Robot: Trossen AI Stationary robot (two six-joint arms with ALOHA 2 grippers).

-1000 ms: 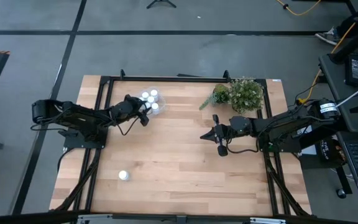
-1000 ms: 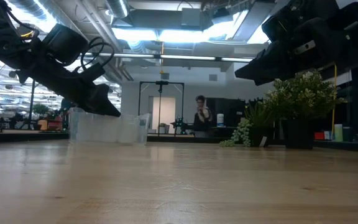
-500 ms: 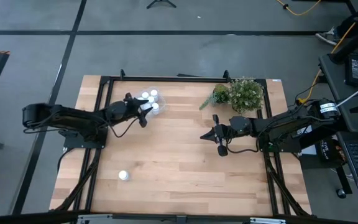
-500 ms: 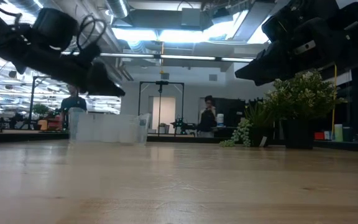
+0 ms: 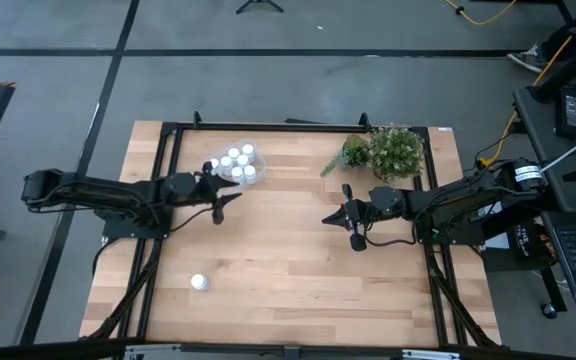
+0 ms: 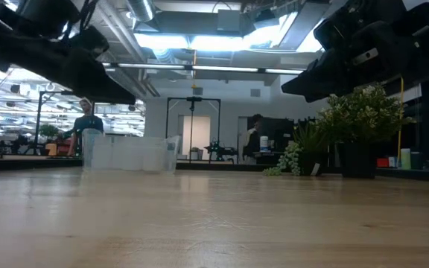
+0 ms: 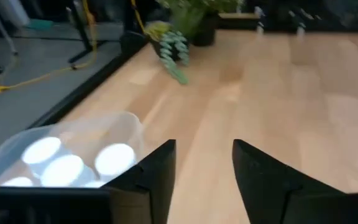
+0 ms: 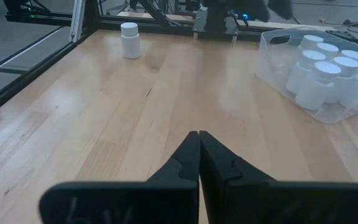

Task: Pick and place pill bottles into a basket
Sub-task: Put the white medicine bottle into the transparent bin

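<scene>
Left gripper, jaws apart and empty, hangs beside the basket of pill bottles; last bottle stands alone. Right gripper waits closed mid-table.

You've got the shallow clear plastic basket at the table's far edge, left of centre, with small white pill bottles in it. One more white bottle stands alone near the front-left corner. The bushy green plant sits far right.
</scene>
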